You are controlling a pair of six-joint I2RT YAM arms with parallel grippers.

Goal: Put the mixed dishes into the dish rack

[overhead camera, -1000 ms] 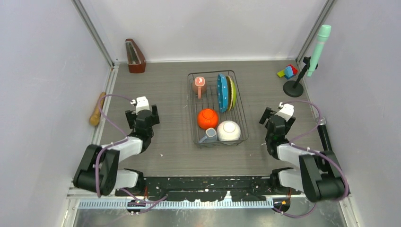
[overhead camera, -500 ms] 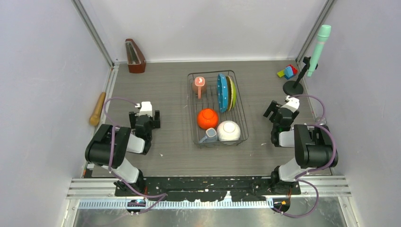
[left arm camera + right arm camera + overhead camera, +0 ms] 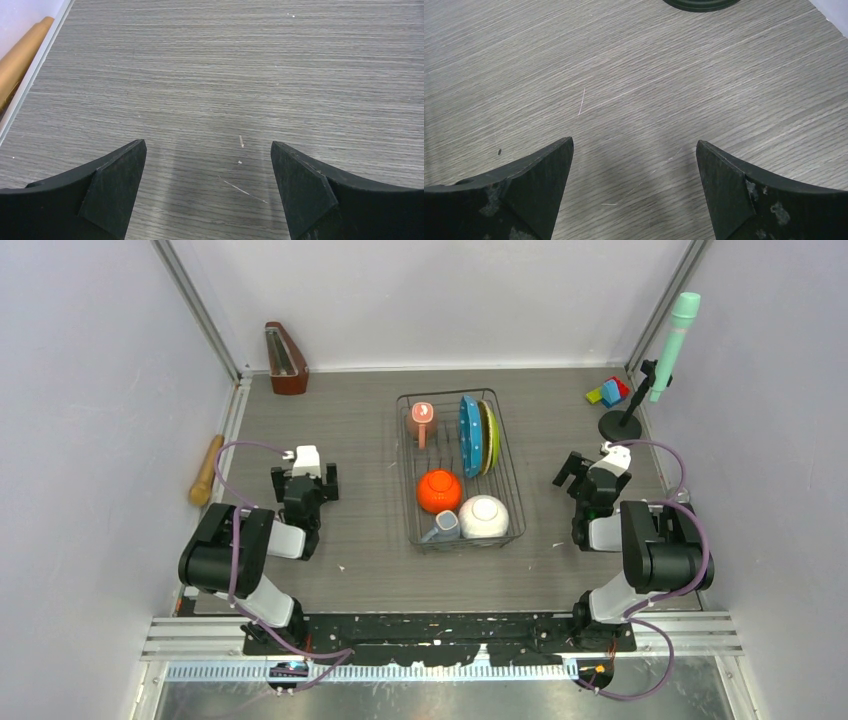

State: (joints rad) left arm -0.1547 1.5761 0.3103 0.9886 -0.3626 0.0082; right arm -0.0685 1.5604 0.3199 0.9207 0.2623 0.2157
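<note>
On the table [image 3: 340, 420], the dish rack [image 3: 447, 393] sits at my twelve o'clock. I've just folded both arms back; left claw [image 3: 207, 150] and right claw [image 3: 634, 147] gape wide, empty. Racked: blue-rimmed plate [image 3: 469, 435] and lime-green plate [image 3: 489, 437] upright at one o'clock, orange bowl [image 3: 438, 490] centre, white bowl [image 3: 484, 516] five, pink floral mug [image 3: 423, 418] eleven, small grey-blue mug [image 3: 442, 527] seven. Loading looks finished.

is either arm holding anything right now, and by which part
Nothing is held. The left end effector and the right end effector are both open over the table, apart from the rack.
</note>
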